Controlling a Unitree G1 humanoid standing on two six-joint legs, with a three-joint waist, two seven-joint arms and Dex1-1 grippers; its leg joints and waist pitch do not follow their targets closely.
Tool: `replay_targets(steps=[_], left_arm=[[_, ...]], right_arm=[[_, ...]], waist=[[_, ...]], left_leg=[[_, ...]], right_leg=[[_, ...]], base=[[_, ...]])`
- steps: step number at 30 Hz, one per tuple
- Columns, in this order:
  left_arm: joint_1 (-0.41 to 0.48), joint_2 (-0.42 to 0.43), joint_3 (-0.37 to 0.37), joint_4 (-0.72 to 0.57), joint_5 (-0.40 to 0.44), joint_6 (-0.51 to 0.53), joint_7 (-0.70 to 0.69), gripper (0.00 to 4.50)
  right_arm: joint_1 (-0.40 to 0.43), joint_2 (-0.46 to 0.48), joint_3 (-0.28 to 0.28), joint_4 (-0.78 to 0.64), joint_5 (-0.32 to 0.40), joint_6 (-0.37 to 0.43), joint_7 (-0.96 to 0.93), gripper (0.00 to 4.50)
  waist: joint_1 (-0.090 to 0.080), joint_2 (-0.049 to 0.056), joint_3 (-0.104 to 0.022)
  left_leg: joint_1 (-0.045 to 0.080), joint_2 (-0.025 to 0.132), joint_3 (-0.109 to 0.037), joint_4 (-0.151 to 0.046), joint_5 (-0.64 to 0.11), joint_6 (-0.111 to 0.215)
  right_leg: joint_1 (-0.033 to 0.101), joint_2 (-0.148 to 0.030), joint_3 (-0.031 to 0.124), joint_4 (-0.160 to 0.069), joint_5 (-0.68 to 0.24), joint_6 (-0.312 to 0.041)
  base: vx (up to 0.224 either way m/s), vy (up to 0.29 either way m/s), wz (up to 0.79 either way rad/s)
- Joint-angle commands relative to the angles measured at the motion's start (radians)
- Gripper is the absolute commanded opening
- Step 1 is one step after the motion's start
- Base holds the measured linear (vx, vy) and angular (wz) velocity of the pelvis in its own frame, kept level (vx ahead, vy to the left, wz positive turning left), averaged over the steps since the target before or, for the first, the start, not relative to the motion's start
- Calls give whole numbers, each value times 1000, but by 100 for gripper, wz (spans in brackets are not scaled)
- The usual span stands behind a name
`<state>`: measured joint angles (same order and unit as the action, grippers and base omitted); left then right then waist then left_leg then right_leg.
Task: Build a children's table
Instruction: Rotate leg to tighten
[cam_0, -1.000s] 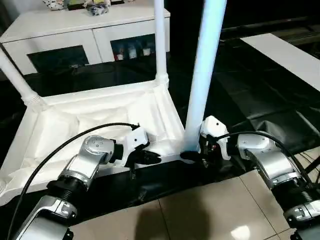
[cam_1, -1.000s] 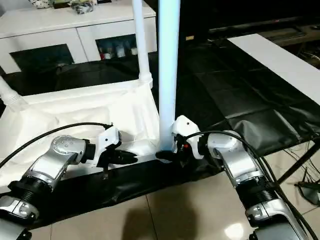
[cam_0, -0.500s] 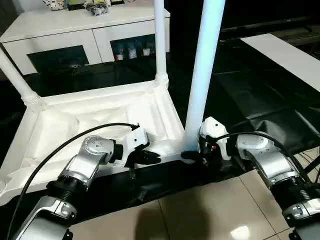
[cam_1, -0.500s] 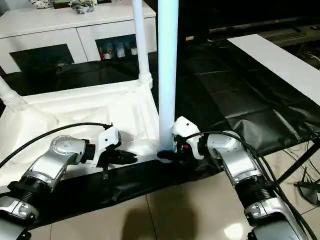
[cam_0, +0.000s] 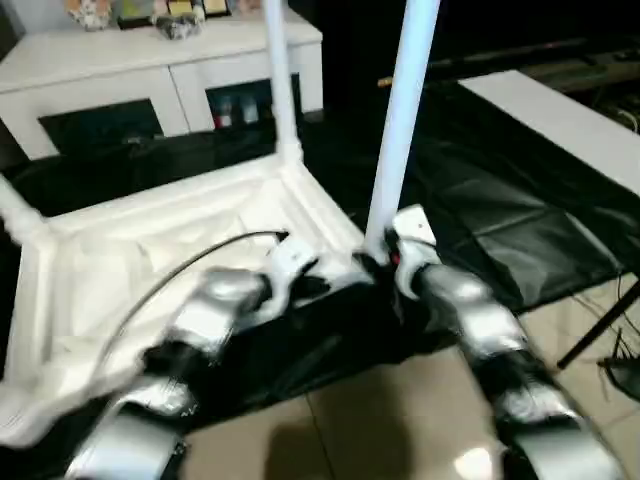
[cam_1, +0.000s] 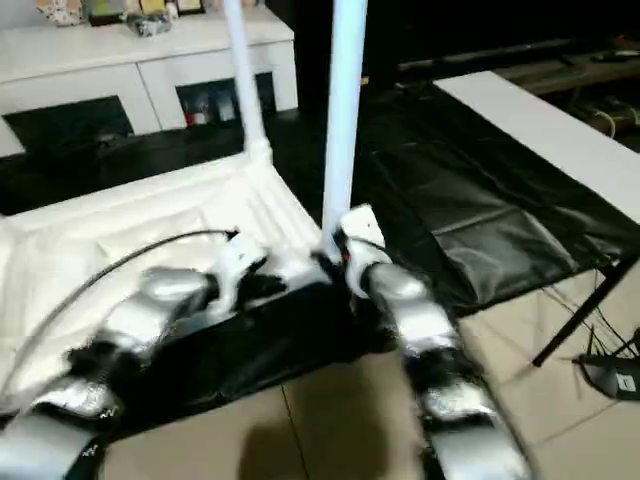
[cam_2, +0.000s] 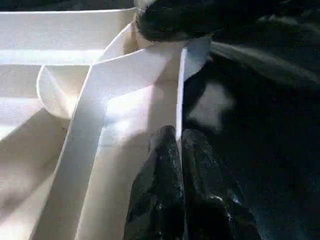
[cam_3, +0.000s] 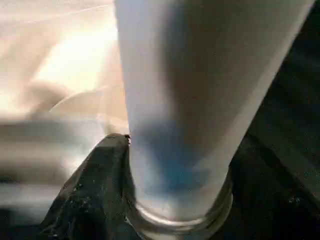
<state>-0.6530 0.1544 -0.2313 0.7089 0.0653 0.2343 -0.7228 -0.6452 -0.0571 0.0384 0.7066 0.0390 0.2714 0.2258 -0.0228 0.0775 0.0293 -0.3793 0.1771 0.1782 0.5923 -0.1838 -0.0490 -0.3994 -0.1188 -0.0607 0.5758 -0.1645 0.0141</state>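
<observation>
The white tabletop (cam_0: 150, 250) lies upside down on the black-covered work table. One leg (cam_0: 278, 80) stands in its far corner socket and another (cam_0: 15, 215) slants up at the far left. A third leg (cam_0: 400, 110) rises from the near right corner. My right gripper (cam_0: 378, 262) hugs the base of that leg (cam_3: 200, 100), one black finger (cam_3: 100, 175) pressed against it just above the socket ring (cam_3: 185, 220). Just left of it, my left gripper (cam_2: 178, 137) is shut on the thin edge of the near rim (cam_2: 150, 65).
A white cabinet (cam_0: 150, 70) with dark glass doors stands behind the work. The black cover (cam_0: 480, 200) spreads to the right, with a white board (cam_0: 560, 120) at its far right. Beige floor tiles (cam_0: 400, 420) lie below, and a dark stand leg (cam_0: 600, 330) crosses the right edge.
The whole picture has swung and blurred, so the camera moved. Both grippers stay at the near right corner, and the right one has closed in a little around the leg.
</observation>
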Motion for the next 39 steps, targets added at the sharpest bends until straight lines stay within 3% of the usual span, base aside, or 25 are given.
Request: replay_targets(steps=[1,3,5,6,7,8,9,14,17,18,20,21,23,24,26,27,28,30,34,39], left_arm=[[-16,-33,18,62,18,31,136,0],[-37,-58,18,88,28,22,169,0],[-41,-62,16,92,33,14,172,0],[-43,-65,16,95,35,6,174,0],[-45,-67,16,97,35,2,175,0],[-45,-64,15,98,36,-7,170,0],[-42,-59,15,95,35,-10,162,0],[-16,-21,4,74,25,-56,92,0],[11,13,-7,35,17,-71,22,0],[24,33,-10,19,11,-84,-15,0],[33,49,-12,12,6,-100,-43,0],[37,55,-13,10,3,-111,-56,0],[55,91,-17,-5,-15,-152,-132,0],[62,104,-19,-11,-22,-169,-160,0],[71,122,-21,-21,-31,-185,-199,0],[83,148,-25,-38,-40,-191,-247,0],[90,163,-27,-48,-45,-193,-273,0],[100,184,-29,-62,-53,-202,-312,0],[108,199,-22,-77,-68,-210,-352,0],[111,204,-21,-79,-72,-213,-370,0]], right_arm=[[-6,77,-57,126,66,35,-139,264],[-52,108,-89,202,57,9,-268,264],[-72,112,-82,230,44,-6,-279,264],[-86,119,-92,246,47,-16,-280,264],[-92,124,-101,255,49,-21,-282,264],[-105,130,-118,265,65,-49,-253,299],[-115,129,-119,268,65,-75,-228,299],[-152,109,-102,281,51,-139,-132,354],[-131,67,-24,218,14,-141,-9,381],[-103,26,39,169,-27,-146,79,381],[-75,-13,92,127,-59,-150,149,381],[-64,-27,108,109,-66,-152,178,381],[11,-121,184,-18,-71,-171,381,381],[38,-158,205,-67,-62,-181,454,381],[71,-210,221,-125,-49,-193,542,381],[105,-278,236,-191,-32,-203,635,381],[123,-317,244,-227,-22,-208,684,381],[138,-365,243,-261,-8,-211,742,381],[122,-374,199,-262,24,-210,757,381],[114,-376,195,-272,41,-202,791,381]], waist=[[-8,-5,-45],[-12,-5,-45],[-10,-6,-45],[-11,-11,-46],[-10,-9,-47],[-8,-8,-48],[-8,-12,-50],[-7,-11,-53],[-10,-12,-53],[-11,-13,-53],[-6,-13,-55],[-5,-14,-56],[3,-11,-59],[13,-11,-61],[17,-11,-61],[24,-7,-58],[29,-10,-59],[35,-7,-56],[30,-7,-52],[31,-11,-55]], left_leg=[[22,29,-19,-90,-476,-25],[20,28,-24,-92,-492,-30],[21,27,-24,-92,-506,-27],[15,27,-23,-93,-502,-19],[14,26,-23,-93,-497,-15],[15,27,-22,-93,-486,-10],[12,28,-22,-92,-475,-4],[2,30,-19,-91,-421,20],[-5,31,-17,-88,-383,41],[-4,31,-15,-88,-377,44],[0,33,-13,-84,-351,52],[-4,33,-13,-83,-319,61],[-1,34,-10,-77,-283,78],[-1,35,-10,-74,-241,99],[-1,36,-6,-70,-200,126],[2,37,-6,-72,-207,128],[4,41,-5,-70,-213,130],[5,42,-3,-74,-240,125],[7,43,-7,-82,-314,77],[8,43,-6,-79,-286,75]], right_leg=[[21,-21,17,-83,-452,-173],[18,-23,14,-86,-463,-160],[18,-21,13,-89,-454,-157],[21,-22,13,-88,-440,-156],[23,-23,13,-86,-435,-157],[22,-23,14,-85,-418,-161],[23,-24,15,-83,-397,-170],[32,-25,15,-72,-305,-204],[42,-27,13,-66,-280,-221],[39,-26,13,-67,-276,-224],[39,-25,13,-65,-241,-234],[44,-25,14,-60,-209,-241],[48,-23,15,-57,-164,-246],[54,-22,14,-50,-103,-254],[51,-21,14,-43,-44,-282],[54,-21,12,-46,-64,-287],[54,-21,14,-46,-72,-288],[50,-21,15,-49,-116,-286],[45,-21,18,-54,-212,-276],[44,-21,21,-51,-173,-277]], base=[[0,0,0],[0,0,0],[0,0,0],[0,0,0],[0,0,0],[0,0,0],[0,0,0],[0,0,0],[0,0,0],[0,0,0],[0,0,0],[0,0,0],[0,0,0],[0,0,0],[0,0,0],[0,0,0],[0,0,0],[0,0,0],[0,0,0],[0,0,0]])
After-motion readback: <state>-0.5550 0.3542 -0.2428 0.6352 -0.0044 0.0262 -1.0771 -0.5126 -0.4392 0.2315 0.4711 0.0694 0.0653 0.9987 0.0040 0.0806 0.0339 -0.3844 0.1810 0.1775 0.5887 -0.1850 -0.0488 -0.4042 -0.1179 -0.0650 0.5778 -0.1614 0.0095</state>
